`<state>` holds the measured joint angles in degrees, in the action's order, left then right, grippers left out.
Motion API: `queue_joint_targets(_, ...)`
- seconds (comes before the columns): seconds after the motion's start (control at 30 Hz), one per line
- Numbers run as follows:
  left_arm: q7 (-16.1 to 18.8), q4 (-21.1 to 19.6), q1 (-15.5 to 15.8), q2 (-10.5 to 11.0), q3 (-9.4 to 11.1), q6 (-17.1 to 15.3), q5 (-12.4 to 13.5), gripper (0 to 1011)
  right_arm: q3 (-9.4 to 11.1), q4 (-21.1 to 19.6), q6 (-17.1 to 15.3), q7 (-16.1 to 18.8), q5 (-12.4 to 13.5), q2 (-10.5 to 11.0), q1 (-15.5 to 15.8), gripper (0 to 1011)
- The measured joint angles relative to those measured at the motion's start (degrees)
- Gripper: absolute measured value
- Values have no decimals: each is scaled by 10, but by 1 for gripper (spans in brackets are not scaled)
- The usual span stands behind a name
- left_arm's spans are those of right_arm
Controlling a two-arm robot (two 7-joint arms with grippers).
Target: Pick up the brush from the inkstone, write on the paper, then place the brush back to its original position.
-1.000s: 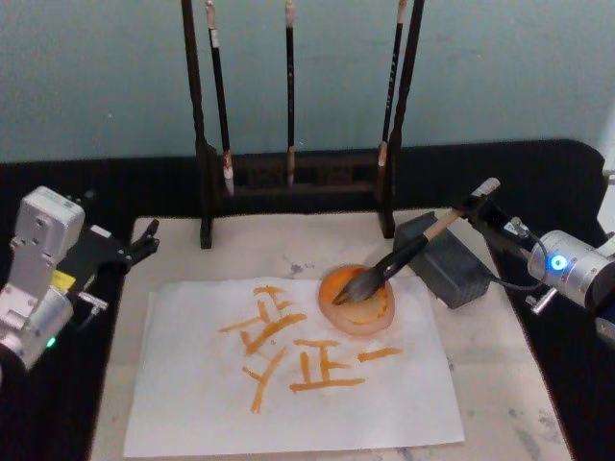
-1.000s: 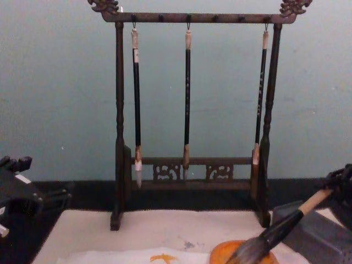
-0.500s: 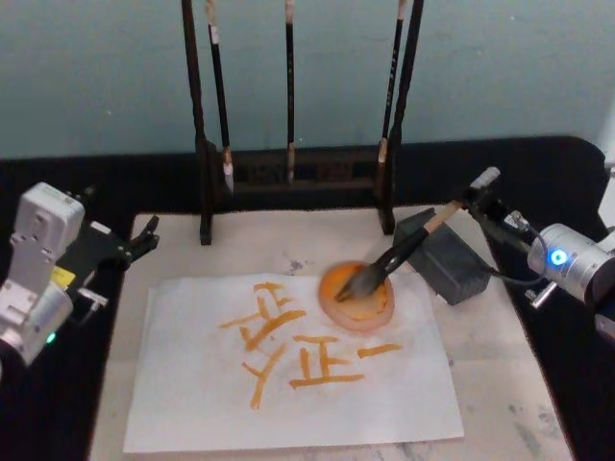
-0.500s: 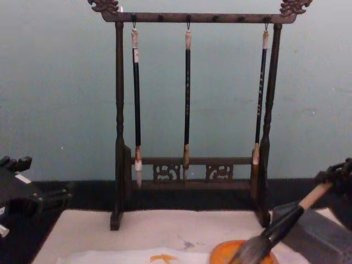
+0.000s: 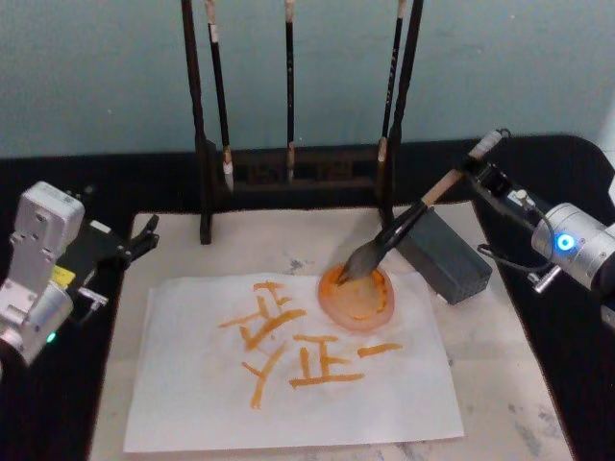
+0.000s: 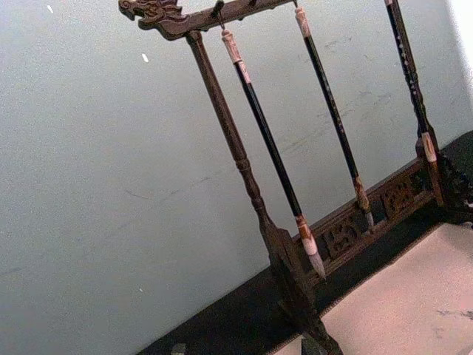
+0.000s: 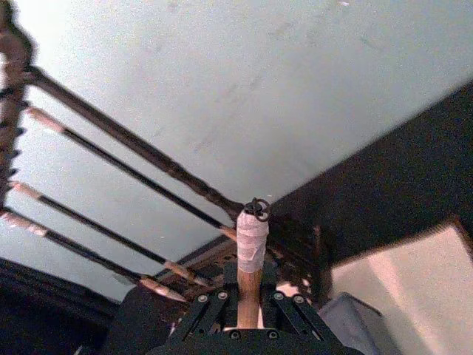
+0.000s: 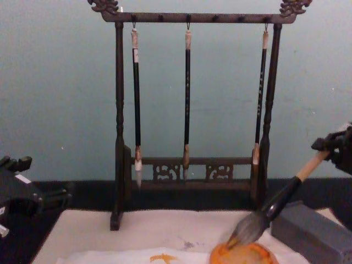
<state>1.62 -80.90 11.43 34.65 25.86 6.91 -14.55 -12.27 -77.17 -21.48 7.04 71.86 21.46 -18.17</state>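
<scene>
Right gripper (image 5: 473, 171) is clamped on the tan upper handle of the brush (image 5: 404, 230). The brush slants down and away from the jaws, and its bristles sit at the far rim of the orange dish (image 5: 384, 315), touching or just above; which is unclear. The block (image 5: 452, 264) lies below the jaws. Left gripper (image 5: 144, 238) is parked at the left, jaws apart. Step, as judged: lifting the loaded brush. The next move calls for carrying the tip beyond the dish to bare paper (image 5: 192, 403), clear of the orange strokes.

Paper (image 8: 110, 258) mostly beyond chest view's edge
</scene>
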Motion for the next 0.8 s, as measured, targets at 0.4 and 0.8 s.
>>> queue_joint_targets(0.4,0,0,0,0,0,0,0,1010,-34,-69,101,61,-74,46,34,175)
queue_joint_targets(0.8,0,0,0,0,0,0,0,1009,-69,-136,242,110,-241,103,85,174)
